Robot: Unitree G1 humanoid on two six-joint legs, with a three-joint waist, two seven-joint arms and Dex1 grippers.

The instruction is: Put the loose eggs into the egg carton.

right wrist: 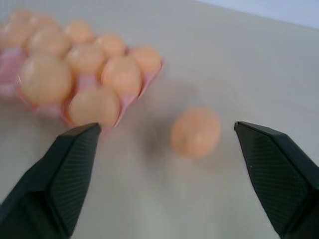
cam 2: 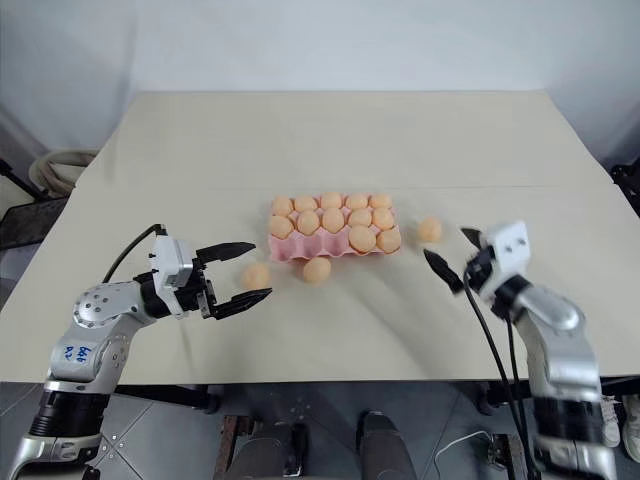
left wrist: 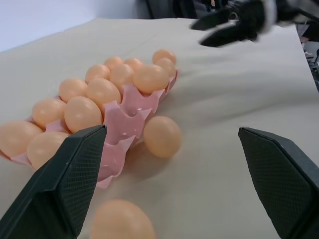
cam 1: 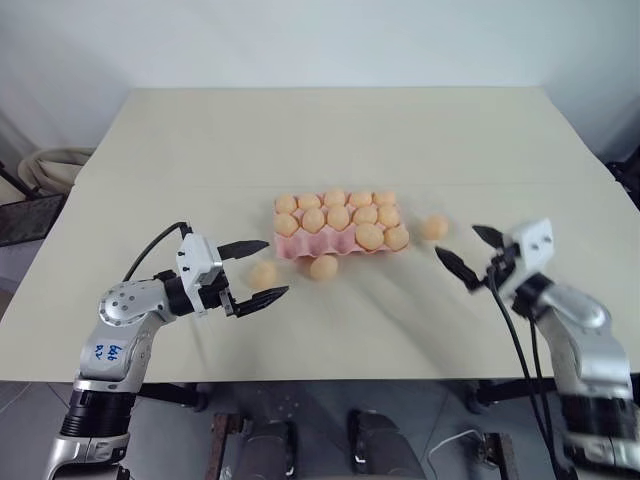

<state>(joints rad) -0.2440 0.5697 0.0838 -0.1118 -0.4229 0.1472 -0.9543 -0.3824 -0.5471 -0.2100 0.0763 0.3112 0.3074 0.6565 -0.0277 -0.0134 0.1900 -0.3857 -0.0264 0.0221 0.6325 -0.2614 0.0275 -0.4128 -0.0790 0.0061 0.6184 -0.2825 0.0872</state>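
Left gripper (cam 1: pixel 253 271) and right gripper (cam 1: pixel 469 251), both level, jaws spread wide, empty.

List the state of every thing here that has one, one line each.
egg carton: flat on the table, most cups filled with eggs.
egg near the left gripper: loose on the table.
egg at the carton's near edge: loose on the table.
egg right of the carton: loose on the table.
left gripper: open, empty.
right gripper: open, empty.

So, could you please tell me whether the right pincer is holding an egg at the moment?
No, the right pincer is open and empty, and the nearest loose egg lies on the table ahead of it.
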